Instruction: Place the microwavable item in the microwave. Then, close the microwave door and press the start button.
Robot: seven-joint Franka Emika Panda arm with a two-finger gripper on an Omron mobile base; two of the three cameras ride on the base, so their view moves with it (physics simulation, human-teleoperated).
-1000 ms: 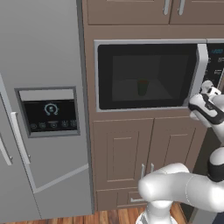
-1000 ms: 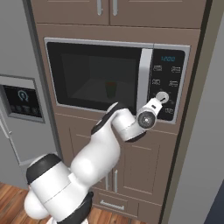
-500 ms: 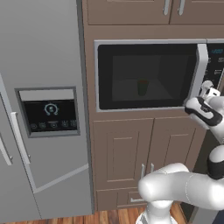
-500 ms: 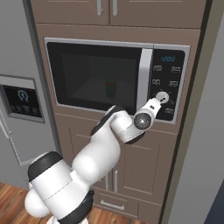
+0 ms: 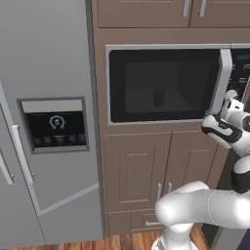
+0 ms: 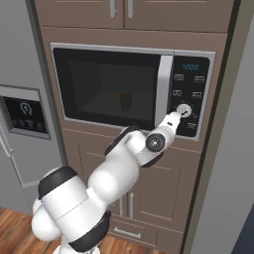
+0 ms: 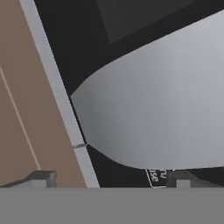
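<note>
microwave door (image 6: 114, 84): shut flat against its silver frame, dark glass window facing the room, vertical silver handle (image 6: 164, 92) along the right edge
microwavable item (image 6: 125, 101): small green cup standing upright inside the microwave (image 6: 206, 94), seen dimly through the glass, about the middle of the cavity; also visible from the left (image 5: 159, 97)
control panel (image 6: 191, 96): black strip to the right of the handle, blue digits at the top, rows of small buttons, a round silver knob (image 6: 184, 109) lower down
gripper (image 6: 174, 117): raised to the panel, its tip right at the knob, whether touching I cannot tell; fingers spread wide, grasping nothing
hand view: the door handle looms as a big grey curved face between the two finger tips (image 7: 41, 178)
fridge (image 5: 46, 122): grey, to the left of the microwave, dispenser panel (image 5: 55, 126) set in its door
cabinets (image 5: 146, 171): brown doors below the microwave
</note>
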